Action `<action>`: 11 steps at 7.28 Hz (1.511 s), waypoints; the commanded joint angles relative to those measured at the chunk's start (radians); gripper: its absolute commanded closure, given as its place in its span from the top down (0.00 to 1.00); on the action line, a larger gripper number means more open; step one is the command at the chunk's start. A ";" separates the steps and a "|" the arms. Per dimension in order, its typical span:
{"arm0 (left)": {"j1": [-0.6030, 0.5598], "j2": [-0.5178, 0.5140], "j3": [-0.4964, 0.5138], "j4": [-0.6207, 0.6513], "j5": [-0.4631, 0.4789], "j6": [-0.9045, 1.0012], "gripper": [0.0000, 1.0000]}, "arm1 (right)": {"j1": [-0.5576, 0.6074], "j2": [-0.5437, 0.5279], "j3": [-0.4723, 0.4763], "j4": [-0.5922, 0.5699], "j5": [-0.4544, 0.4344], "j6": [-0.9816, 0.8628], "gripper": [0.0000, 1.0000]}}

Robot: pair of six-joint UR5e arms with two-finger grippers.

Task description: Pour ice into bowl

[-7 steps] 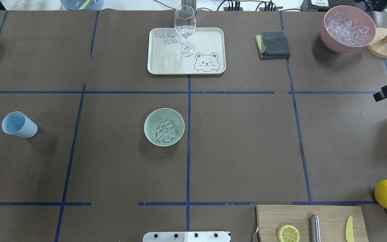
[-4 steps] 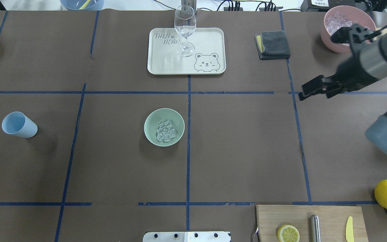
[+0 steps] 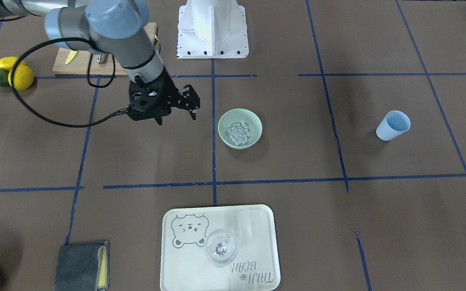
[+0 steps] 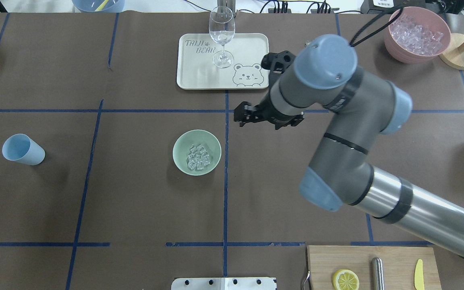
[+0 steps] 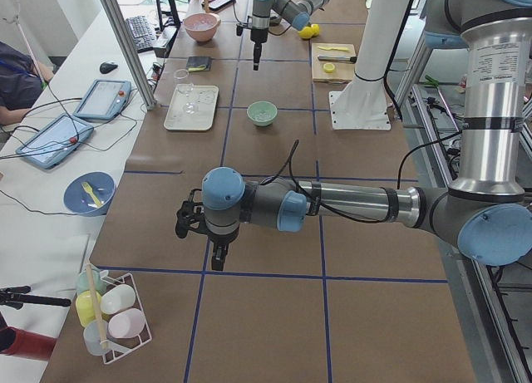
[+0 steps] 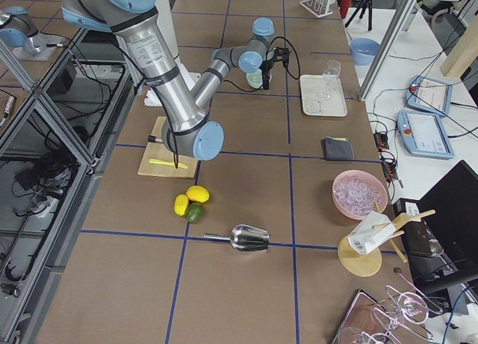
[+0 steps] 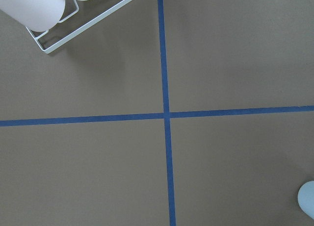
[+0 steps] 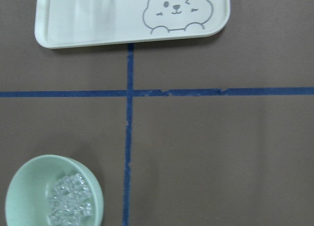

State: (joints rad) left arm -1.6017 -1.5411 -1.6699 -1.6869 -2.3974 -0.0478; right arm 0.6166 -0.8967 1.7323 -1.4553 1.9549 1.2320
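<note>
The pale mint-green bowl [image 4: 179, 141] stands near the table's middle, with a small heap of clear ice [image 4: 198, 157] in it. The right wrist view looks down on the bowl [image 8: 22, 184] and its ice [image 8: 68, 206] at the lower left. My right gripper [image 4: 258, 123] hangs above the table just beyond and to the right of the bowl, open with nothing between its fingers [image 3: 194, 115]. Only the exterior left view shows my left gripper [image 5: 209, 248], high over a tape cross near the table's left end. It is open.
A pink bowl [image 4: 393, 44] full of ice stands at the far right. A cream tray [image 4: 199, 78] holds a wine glass [image 4: 221, 36]. A light blue cup [image 4: 22, 149] stands upright at the left. A cutting board [image 4: 397, 259] carries a lemon slice [image 4: 345, 279]. A metal scoop [image 6: 246, 238] lies near the lemons [image 6: 193, 198].
My right arm has swept in from the right edge toward the table's middle, and its gripper now hangs close to the bowl. The bowl, ice and cup have not moved.
</note>
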 commanded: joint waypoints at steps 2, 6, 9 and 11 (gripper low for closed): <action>0.000 -0.001 -0.010 -0.017 -0.002 0.000 1.00 | -0.110 0.165 -0.227 0.001 -0.135 0.084 1.00; 0.002 -0.001 -0.010 -0.019 -0.002 0.002 1.00 | -0.176 0.159 -0.298 0.007 -0.186 0.086 0.99; 0.002 0.001 -0.008 -0.019 0.000 0.002 1.00 | -0.167 0.168 -0.297 0.007 -0.185 0.081 0.00; 0.002 0.003 -0.008 -0.019 0.000 0.002 1.00 | -0.124 0.168 -0.287 0.012 -0.173 0.081 0.00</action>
State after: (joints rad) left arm -1.5999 -1.5391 -1.6782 -1.7058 -2.3978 -0.0460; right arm 0.4662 -0.7293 1.4404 -1.4456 1.7745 1.3136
